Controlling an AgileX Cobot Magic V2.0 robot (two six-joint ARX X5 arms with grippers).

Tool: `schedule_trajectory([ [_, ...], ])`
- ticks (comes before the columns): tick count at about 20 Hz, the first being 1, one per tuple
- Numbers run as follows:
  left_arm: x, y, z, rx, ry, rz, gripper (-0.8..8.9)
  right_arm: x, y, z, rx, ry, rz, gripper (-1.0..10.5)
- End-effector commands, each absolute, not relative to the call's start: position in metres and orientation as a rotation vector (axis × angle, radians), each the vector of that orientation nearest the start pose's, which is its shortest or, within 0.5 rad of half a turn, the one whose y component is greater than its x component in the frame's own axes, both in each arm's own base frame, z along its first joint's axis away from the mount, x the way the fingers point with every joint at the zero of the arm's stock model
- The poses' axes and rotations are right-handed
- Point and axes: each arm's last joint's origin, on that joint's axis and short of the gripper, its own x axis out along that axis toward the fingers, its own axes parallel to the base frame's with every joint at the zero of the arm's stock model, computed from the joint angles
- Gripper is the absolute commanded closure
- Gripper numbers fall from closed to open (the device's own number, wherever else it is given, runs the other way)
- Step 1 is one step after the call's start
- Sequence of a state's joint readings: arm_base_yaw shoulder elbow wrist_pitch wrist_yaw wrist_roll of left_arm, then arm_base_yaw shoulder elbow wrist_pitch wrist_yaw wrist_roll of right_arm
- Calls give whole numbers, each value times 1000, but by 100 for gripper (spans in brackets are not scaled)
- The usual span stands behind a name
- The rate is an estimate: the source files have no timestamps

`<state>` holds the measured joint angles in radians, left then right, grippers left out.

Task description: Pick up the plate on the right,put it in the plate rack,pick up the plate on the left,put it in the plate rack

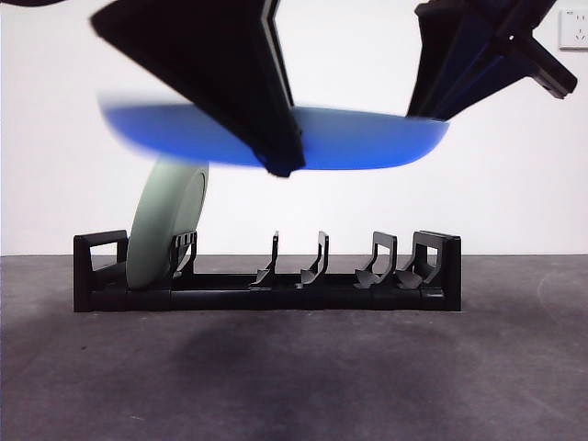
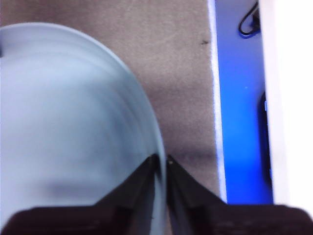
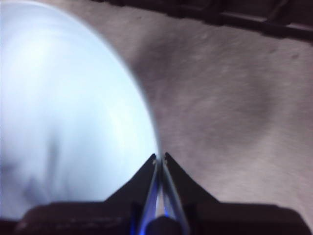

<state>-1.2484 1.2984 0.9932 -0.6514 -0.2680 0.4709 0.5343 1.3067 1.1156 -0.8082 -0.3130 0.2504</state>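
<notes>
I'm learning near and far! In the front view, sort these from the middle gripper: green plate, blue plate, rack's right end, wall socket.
1. blue plate, clamped in middle gripper.
2. green plate, standing at left.
3. plate rack's right end, low right.
4. wall socket, top right corner.
</notes>
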Motion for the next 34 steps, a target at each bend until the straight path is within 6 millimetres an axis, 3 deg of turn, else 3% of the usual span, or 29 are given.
schedule_trajectory([
  [1,89,-243,262,1093,497,-1093,822,213,138,293,96,1088,677,957],
  [5,88,-247,264,1044,474,-1128,822,211,126,305,100,1017,667,751],
  [8,89,-255,270,839,458,-1168,822,206,102,327,111,855,547,748],
  [14,108,-266,293,404,365,-1073,822,172,60,372,110,515,245,757],
  [18,146,-256,310,97,321,-1059,822,157,49,383,109,435,154,757],
  [24,211,-214,333,-269,202,-1004,823,155,47,384,94,424,140,758],
  [28,240,-202,330,-418,176,-973,823,156,48,383,93,428,140,758],
  [34,271,-204,307,-522,176,-932,823,159,49,382,80,437,141,758],
])
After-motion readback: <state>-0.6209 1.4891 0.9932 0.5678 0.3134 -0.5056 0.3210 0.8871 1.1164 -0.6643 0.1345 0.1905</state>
